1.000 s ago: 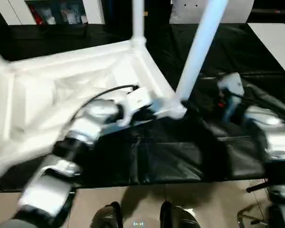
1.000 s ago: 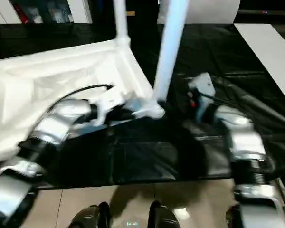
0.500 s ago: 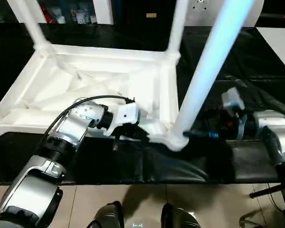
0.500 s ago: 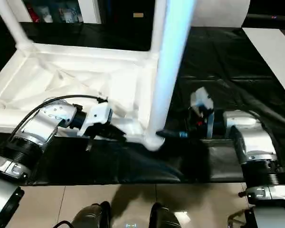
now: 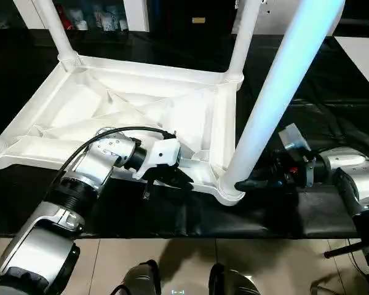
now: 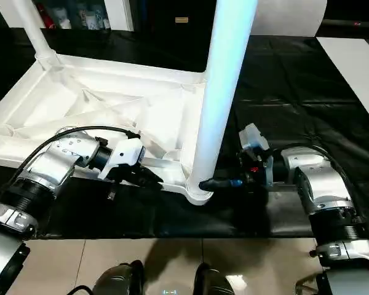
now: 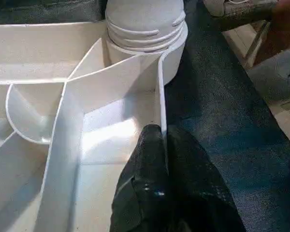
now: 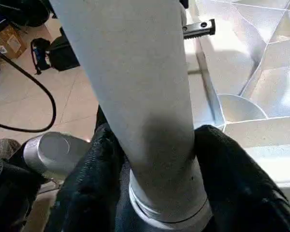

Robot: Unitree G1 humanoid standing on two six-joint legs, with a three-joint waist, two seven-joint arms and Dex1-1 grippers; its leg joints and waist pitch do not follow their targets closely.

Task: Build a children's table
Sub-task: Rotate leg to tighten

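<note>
I am looking down at the children's table (image 5: 141, 110), lying upside down on the black-covered work surface (image 5: 307, 74), its ribbed underside facing up. Since a second ago the table has swung from skewed to nearly square in front of me, and my right gripper (image 8: 150, 159) has come in around the foot of the near right leg (image 5: 277, 92). Its black fingers (image 8: 232, 169) now sit one on each side of the tube, just above the corner socket (image 5: 229, 192). I judge that leg is being seated or twisted home. My left gripper (image 7: 162, 159) is clenched on the thin wall of the near rim (image 7: 160, 106), just left of that same socket, steadying the top. Two far legs (image 5: 243, 37) stand upright in their sockets.
</note>
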